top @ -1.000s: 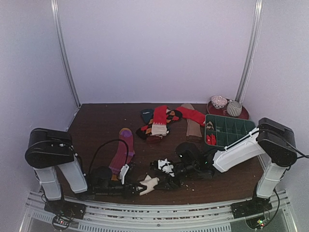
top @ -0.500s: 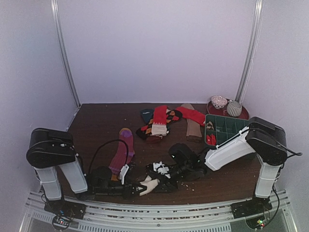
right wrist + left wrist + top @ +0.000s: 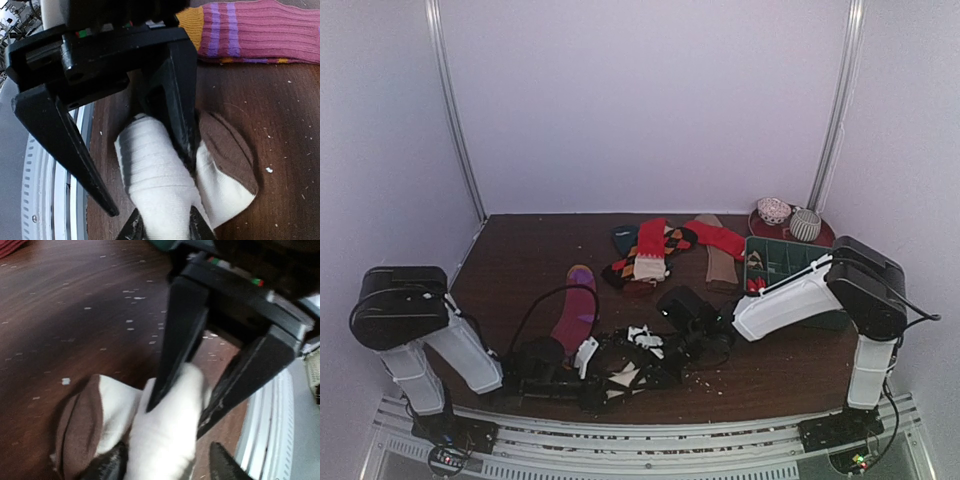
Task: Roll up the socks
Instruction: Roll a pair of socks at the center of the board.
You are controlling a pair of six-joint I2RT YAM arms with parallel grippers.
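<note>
Right wrist view: your right gripper (image 3: 165,229) is pinching the cream-and-brown sock (image 3: 150,170), with a fingertip pressing each side of its white roll. Your left gripper (image 3: 167,466) is standing apart around the same roll, gripping nothing. You are working just beside the rail (image 3: 50,210) at the table's (image 3: 280,125) near edge. Bare wood is lying open toward the purple striped sock (image 3: 260,30). Compared with a second ago, the left jaws are standing wider and the right jaws narrower.

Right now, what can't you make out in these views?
- Right wrist: right gripper tips cut by bottom edge; its hold on the cream-and-brown sock unclear.
- Left wrist: blurred; left gripper tips cut likewise.
- Top: sock buried under both grippers; green tray part-hidden by right arm, contents too small.
</note>
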